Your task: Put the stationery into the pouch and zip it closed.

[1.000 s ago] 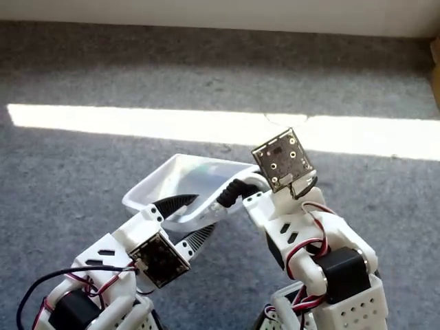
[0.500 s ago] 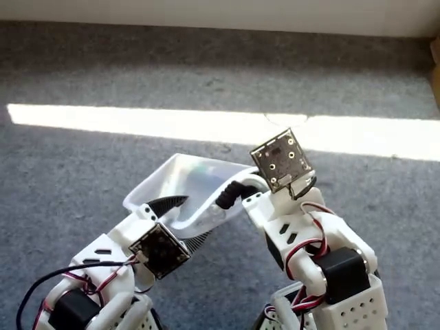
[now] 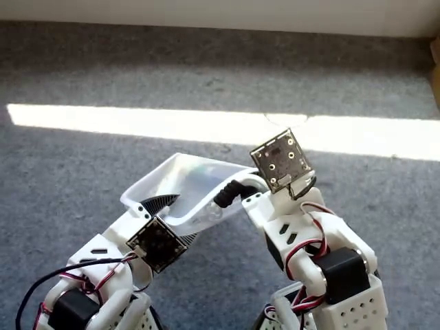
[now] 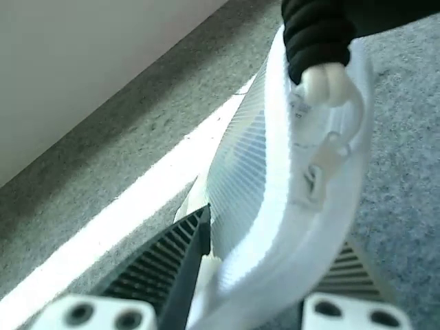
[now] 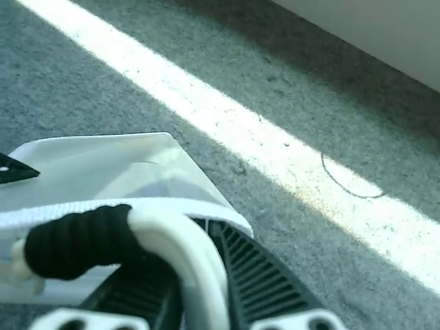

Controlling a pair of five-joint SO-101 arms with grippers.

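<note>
Over the last second the left hand [image 3: 172,218] has slid a little along the near edge of the pouch [image 3: 184,180], away from the right hand [image 3: 230,194], and turned slightly. The pouch itself has barely shifted. The left fingers are closing around the pouch wall, and the pouch appears held up by the right hand. The right hand is closed on the zipper edge, with the pull tab [image 4: 323,161] just beside its black fingertip. Judgement: the left hand is moving to take a new grip on the pouch. Contents are unreadable through the translucent wall. Possible obstruction: the left hand's grip would lie on the zip line. Beyond the hands are the grey carpeted surface [image 3: 75,179], a sunlit strip [image 3: 137,122] and a pale wall [image 3: 206,10].
</note>
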